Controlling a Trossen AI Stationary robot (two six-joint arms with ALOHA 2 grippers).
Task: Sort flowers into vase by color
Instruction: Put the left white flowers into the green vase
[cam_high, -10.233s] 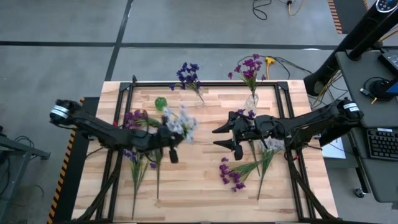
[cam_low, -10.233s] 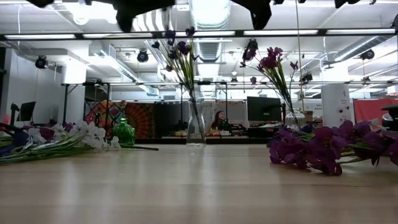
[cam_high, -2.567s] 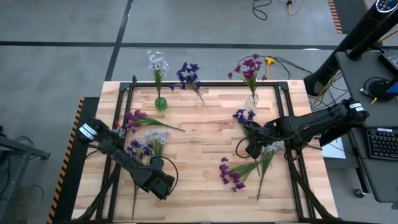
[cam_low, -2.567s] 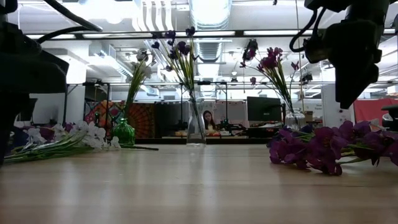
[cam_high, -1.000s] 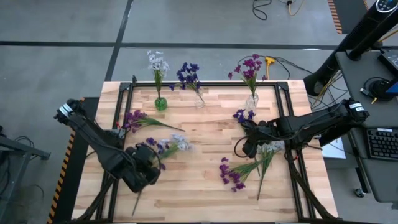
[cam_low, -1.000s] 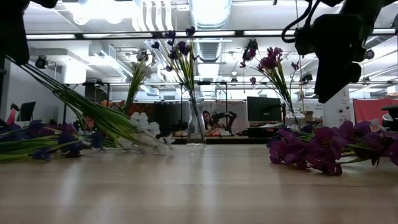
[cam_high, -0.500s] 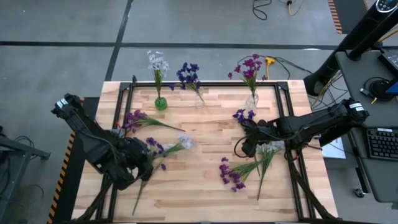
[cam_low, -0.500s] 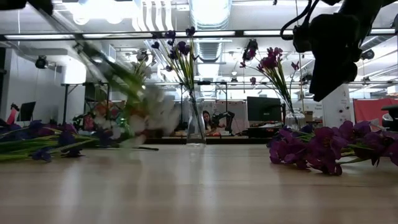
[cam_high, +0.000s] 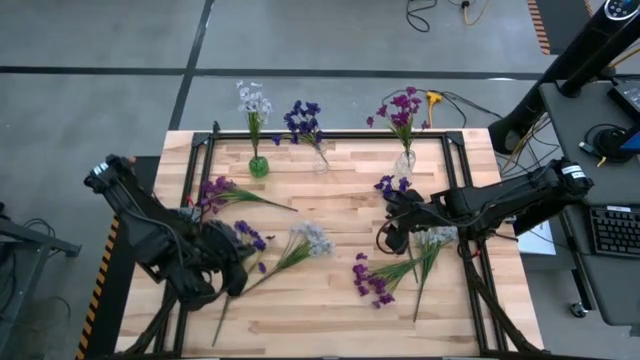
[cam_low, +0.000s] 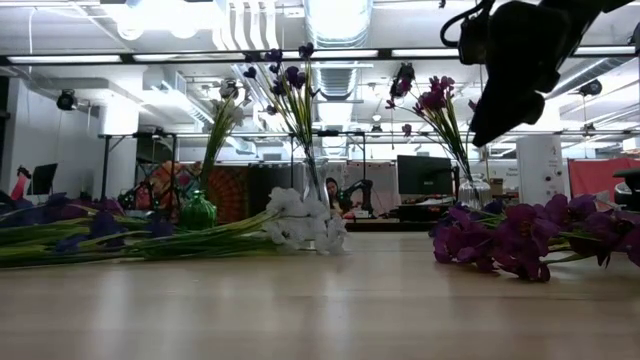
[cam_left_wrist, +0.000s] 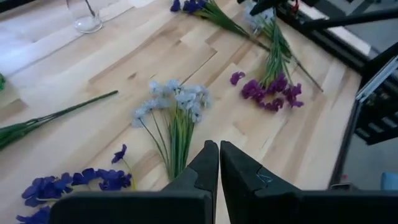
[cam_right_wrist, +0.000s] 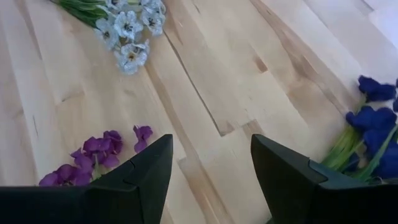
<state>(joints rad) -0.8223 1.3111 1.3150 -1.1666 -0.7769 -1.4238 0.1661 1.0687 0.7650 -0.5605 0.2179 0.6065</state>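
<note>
Three vases stand along the far edge of the surface (cam_high: 330, 300): a green vase (cam_high: 258, 166) with pale sprigs, a clear vase (cam_high: 321, 160) with dark blue ones, and another clear vase (cam_high: 404, 160) with magenta ones. Loose flowers lie in several spots: a pale sprig (cam_high: 300, 245) near the middle, its blossoms resting on the wood, a mixed heap (cam_high: 225, 235) of violet and magenta sprigs on the left, magenta sprigs (cam_high: 372, 280) and a pale bunch (cam_high: 435, 237) on the right, and a dark blue sprig (cam_high: 392, 186) near the magenta vase. The left pincer (cam_left_wrist: 219, 163) is pressed fully shut high above the stems of the pale sprig, which lie flat on the wood. The right pincer (cam_right_wrist: 210, 163) hangs above the right half of the surface with its jaws well apart and nothing between them. These sprigs look very light, with thin springy stems and soft blossoms that would crush, so the best hold is likely on the bare stem, low down and away from the heads. In the level view the heaps overlap, so single stems are hard to count, and the left arm hides part of the left heap from above.
</note>
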